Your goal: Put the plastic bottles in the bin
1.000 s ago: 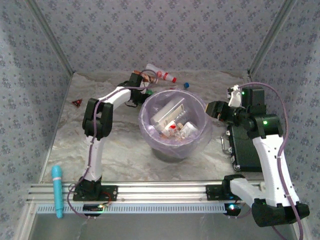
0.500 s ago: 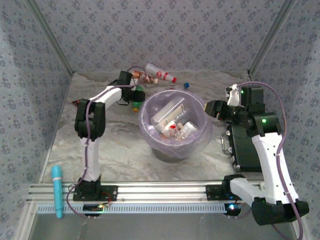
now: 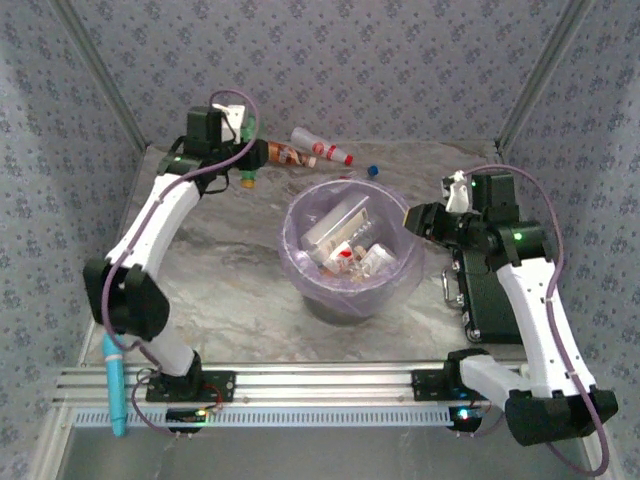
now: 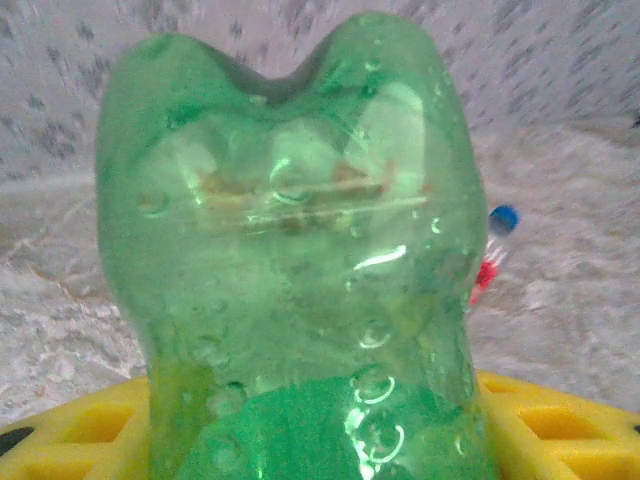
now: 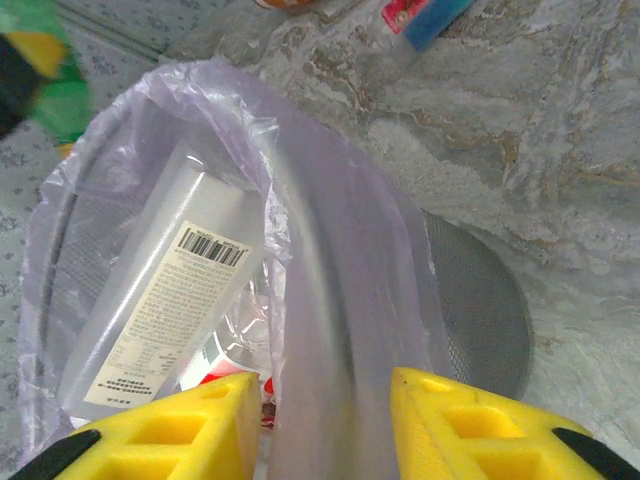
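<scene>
My left gripper (image 4: 320, 445) clamps a translucent green plastic bottle (image 4: 290, 260), held high, well left of the round lavender-bagged bin (image 3: 408, 262). Next I should swing it over the bin and let go. My right gripper (image 5: 325, 420) straddles the rim; whether it pinches, I cannot tell. A white bottle (image 5: 160, 300) inside carries a barcode, its print unreadable.

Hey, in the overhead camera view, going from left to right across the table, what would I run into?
Light blue stick → green bottle, held up near the back wall → bin → black case.
</scene>
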